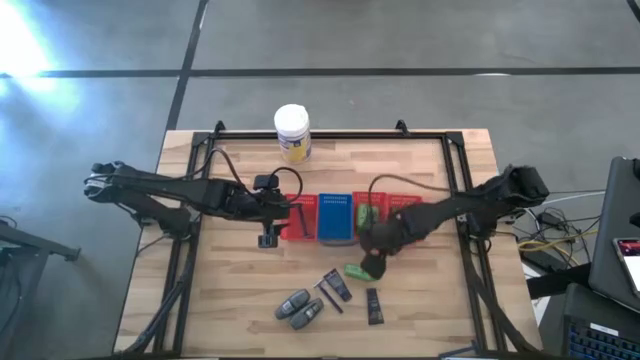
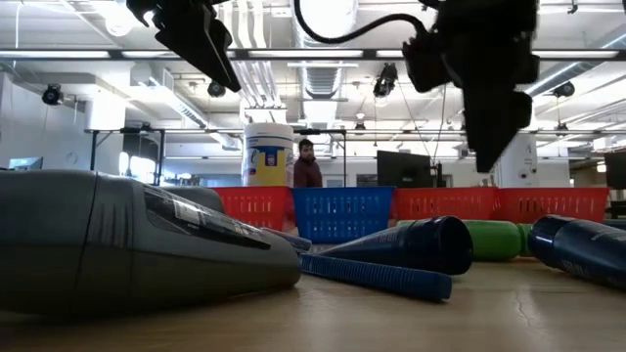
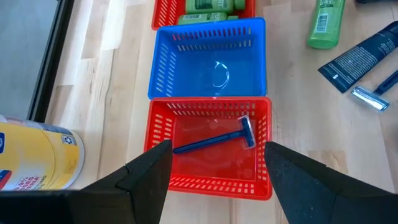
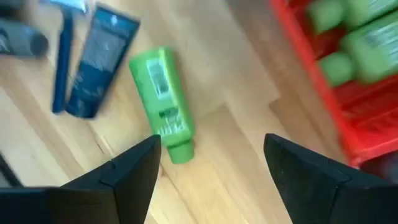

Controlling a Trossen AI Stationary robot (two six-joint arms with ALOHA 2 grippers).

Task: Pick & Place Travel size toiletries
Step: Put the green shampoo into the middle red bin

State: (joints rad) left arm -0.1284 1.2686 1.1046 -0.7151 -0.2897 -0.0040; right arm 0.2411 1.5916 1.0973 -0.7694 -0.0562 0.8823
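**Sorting partly done, several toiletries left on the desk**

The right gripper (image 4: 211, 180) hangs with its fingers spread and empty. A green bottle (image 4: 163, 102) lies flat on the desk (image 1: 230, 290) just ahead of its fingertips, not touching them. Off to one side of those fingers, a red basket (image 4: 336, 112) already holds other green bottles (image 4: 360, 37).

The left gripper (image 3: 214, 171) hovers with open, empty fingers straight over another red basket (image 3: 211, 180), where a blue razor (image 3: 217, 140) lies. Beyond it, the blue basket (image 3: 208, 62) looks empty.

Judging by this, the work is roughly midway. Still loose on the desk beyond the right fingers are two grey bottles (image 1: 299, 308), a dark tube (image 1: 337, 285), a second dark tube (image 1: 374, 305) and a thin stick (image 1: 328, 297). The green bottle seems the likely next pick.
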